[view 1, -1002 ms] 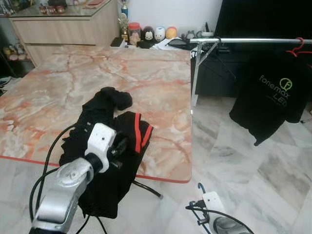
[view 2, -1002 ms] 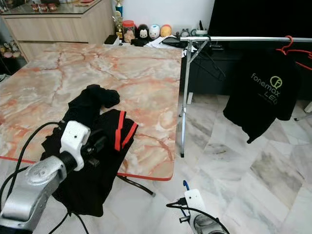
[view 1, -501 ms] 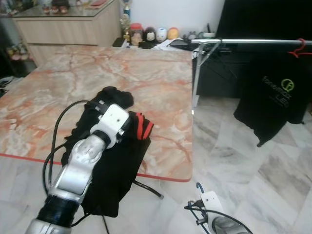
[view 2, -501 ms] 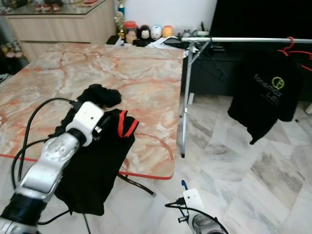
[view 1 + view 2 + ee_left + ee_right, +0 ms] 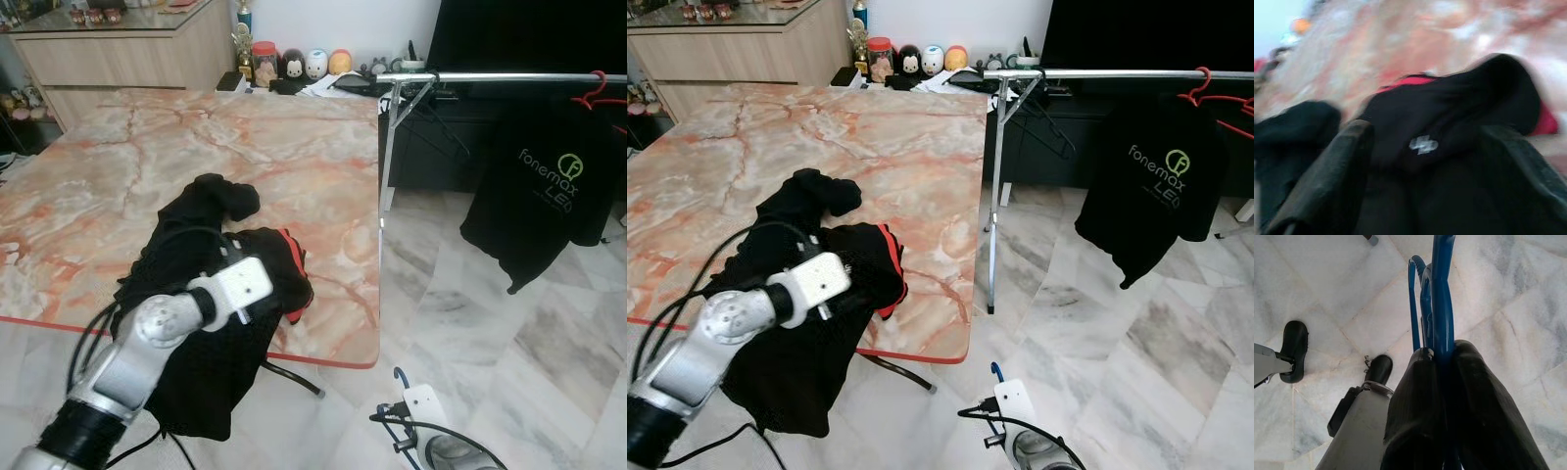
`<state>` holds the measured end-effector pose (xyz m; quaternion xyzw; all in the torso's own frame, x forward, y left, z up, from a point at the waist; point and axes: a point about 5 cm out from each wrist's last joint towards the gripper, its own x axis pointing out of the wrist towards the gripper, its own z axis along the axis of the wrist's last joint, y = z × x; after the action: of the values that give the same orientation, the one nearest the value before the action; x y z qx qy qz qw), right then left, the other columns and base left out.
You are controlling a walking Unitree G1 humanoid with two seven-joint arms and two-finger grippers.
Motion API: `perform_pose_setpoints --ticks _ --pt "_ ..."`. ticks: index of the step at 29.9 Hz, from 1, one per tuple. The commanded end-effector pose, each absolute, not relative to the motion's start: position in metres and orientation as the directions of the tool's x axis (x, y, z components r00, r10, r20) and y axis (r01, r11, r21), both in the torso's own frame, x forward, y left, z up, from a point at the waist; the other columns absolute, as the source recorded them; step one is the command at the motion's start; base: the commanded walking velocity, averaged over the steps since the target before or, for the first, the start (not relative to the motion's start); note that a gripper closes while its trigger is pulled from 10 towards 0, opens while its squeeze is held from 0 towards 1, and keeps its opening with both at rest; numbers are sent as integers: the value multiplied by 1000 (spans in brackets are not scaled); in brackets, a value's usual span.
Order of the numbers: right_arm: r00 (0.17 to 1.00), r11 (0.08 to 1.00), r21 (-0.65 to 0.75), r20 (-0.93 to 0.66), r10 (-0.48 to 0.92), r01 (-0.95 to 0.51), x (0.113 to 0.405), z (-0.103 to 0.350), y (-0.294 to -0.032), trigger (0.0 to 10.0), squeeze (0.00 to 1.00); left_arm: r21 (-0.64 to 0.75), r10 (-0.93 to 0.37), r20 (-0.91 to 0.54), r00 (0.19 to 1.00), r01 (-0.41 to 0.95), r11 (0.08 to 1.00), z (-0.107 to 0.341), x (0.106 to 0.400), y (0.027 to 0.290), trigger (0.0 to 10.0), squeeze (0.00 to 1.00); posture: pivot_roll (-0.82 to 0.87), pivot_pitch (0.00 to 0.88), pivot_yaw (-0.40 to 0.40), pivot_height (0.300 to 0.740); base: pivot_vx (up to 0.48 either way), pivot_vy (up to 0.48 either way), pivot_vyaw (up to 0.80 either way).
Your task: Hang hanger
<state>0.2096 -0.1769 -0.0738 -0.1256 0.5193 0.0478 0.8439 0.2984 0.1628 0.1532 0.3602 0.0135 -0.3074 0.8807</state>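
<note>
A black garment [image 5: 211,225] with red trim [image 5: 294,259] lies crumpled at the near edge of the marble table [image 5: 294,147] and partly hangs over it. My left gripper [image 5: 1425,161] is open and held above this cloth by the red trim, its fingers [image 5: 1327,181] spread over a fold; that view is blurred. Low at my right, about level with the table top, my right gripper [image 5: 1442,355] is shut on a blue hanger [image 5: 1440,284], whose hook [image 5: 400,375] pokes up. A metal clothes rail [image 5: 490,76] stands to the right of the table.
A black printed T-shirt [image 5: 549,186] hangs from a red hanger [image 5: 598,93] at the rail's right end. A wooden sideboard [image 5: 127,54] and small figurines [image 5: 304,64] stand behind the table. Marble floor [image 5: 509,333] lies open between table and rail.
My left arm swung forward over the garment and has now dropped lower, turning its gripper right toward the red trim. The right gripper with the hanger has stayed put.
</note>
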Motion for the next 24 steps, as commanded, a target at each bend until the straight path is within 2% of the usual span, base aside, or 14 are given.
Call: perform_pose_setpoints --ticks 1,2,3,4,5,7,10,14,24 --pt "465 960 -170 -884 -48 -224 212 -72 -178 10000 0 572 -472 -143 870 462 677 163 296 175 10000 443 169 0 -7 740 0 0 0" --pt "465 960 -170 -884 -48 -224 212 -72 -178 10000 0 548 -453 -115 884 437 713 164 294 178 10000 443 169 0 -7 740 0 0 0" --pt "465 959 -172 -884 -49 -225 213 -72 -179 10000 0 503 -416 -66 907 390 771 166 292 182 10000 0 175 0 -12 740 0 0 0" --pt "465 959 -173 -884 -50 -226 213 -72 -179 10000 0 419 -344 10 939 308 854 168 289 187 10000 0 177 0 -18 740 0 0 0" --pt "466 958 -174 -883 -50 -227 214 -71 -180 10000 0 274 -214 94 972 182 944 167 284 197 10000 0 176 0 -22 740 0 0 0" --pt "471 961 -173 -881 -53 -217 214 -71 -181 10000 0 167 -57 128 990 36 985 154 275 212 10000 0 173 0 -31 740 0 0 0" --pt "477 968 -166 -877 -57 -190 215 -70 -183 10000 0 101 60 131 990 -73 992 140 262 221 10000 0 170 0 -40 740 0 0 0" --pt "478 967 -171 -876 -61 -190 216 -69 -186 10000 0 96 115 134 984 -129 987 132 253 223 10000 0 170 0 -56 740 0 0 0" --pt "480 970 -175 -874 -75 -167 218 -67 -193 10000 0 59 27 124 992 -34 998 133 251 199 10000 0 156 0 -63 740 0 0 0"
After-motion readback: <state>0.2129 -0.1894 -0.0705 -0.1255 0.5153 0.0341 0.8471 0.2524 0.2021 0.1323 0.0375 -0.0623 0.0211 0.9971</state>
